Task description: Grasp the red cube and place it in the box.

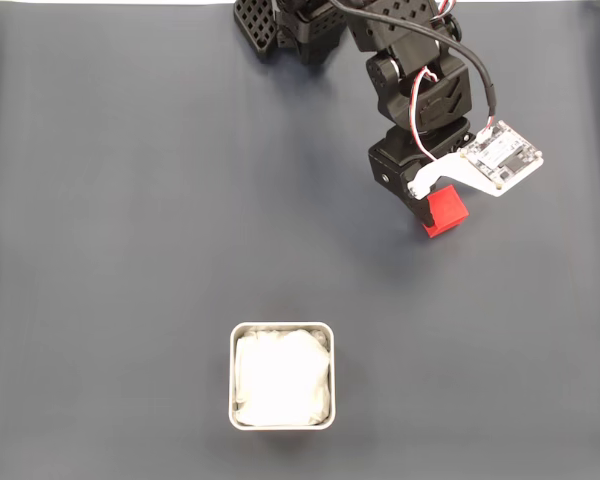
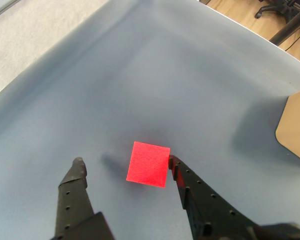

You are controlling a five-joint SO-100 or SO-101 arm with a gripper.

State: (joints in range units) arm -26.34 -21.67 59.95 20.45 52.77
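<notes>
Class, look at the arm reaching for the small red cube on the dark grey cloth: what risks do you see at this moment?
1. In the wrist view the small matte red cube sits off-centre in the open black two-finger gripper, touching or nearly touching one finger; closing may push or twist it.
2. Its faces look angled to the fingers, so the grip may land on corners and slip.
3. The square metal-rimmed box stands well away across the cloth; a weak grip could drop the cube in transit.

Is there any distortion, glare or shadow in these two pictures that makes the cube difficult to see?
In the wrist view the lens bends the mat's edges, yet the red cube is sharp, with a soft shadow to its left; in the fixed view the light is even and the box lining is glaringly white.
</notes>
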